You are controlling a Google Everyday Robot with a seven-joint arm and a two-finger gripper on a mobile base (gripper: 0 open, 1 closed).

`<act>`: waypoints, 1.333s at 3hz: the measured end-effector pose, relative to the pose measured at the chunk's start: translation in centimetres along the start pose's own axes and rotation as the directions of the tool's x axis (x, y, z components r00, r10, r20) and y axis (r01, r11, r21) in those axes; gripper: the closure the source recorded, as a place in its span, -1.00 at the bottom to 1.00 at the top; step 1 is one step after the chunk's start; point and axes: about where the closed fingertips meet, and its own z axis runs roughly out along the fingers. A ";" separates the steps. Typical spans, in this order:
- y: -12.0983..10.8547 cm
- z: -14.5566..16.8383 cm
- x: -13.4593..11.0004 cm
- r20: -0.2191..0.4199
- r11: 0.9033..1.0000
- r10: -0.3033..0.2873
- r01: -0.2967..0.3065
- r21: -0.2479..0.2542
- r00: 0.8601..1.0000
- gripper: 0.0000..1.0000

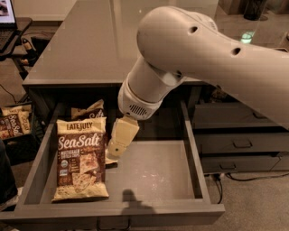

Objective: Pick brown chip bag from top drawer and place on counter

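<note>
The brown chip bag (81,158) lies flat on the left side of the open top drawer (153,173), with "Late July" and "Sea Salt" lettering facing up. My gripper (117,145) points down inside the drawer, just right of the bag's upper right edge and well above the drawer floor. A second bag (88,110) lies partly hidden behind the chip bag, and its lower corner sticks out under the gripper. The counter (90,40) stretches away above the drawer. My large white arm (198,54) covers the counter's right part.
A smaller brown-and-cream "Sea Salt" bag (12,122) sits outside the drawer at the far left. Narrower grey drawers with small handles (241,144) stand to the right. A laptop (6,13) sits on a side stand at the top left. Cables lie on the floor at the right.
</note>
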 end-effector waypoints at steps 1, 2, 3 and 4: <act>-0.1 1.9 -1.6 0.024 0.999 -0.020 0.019 0.036 0.999 -1.00; -1.6 8.6 -5.7 0.047 0.997 -0.053 0.050 0.063 0.997 -1.00; -1.6 8.9 -6.0 0.047 0.997 -0.053 0.050 0.061 0.997 -1.00; -1.4 10.1 -6.5 0.069 0.997 -0.063 0.059 0.057 0.996 -1.00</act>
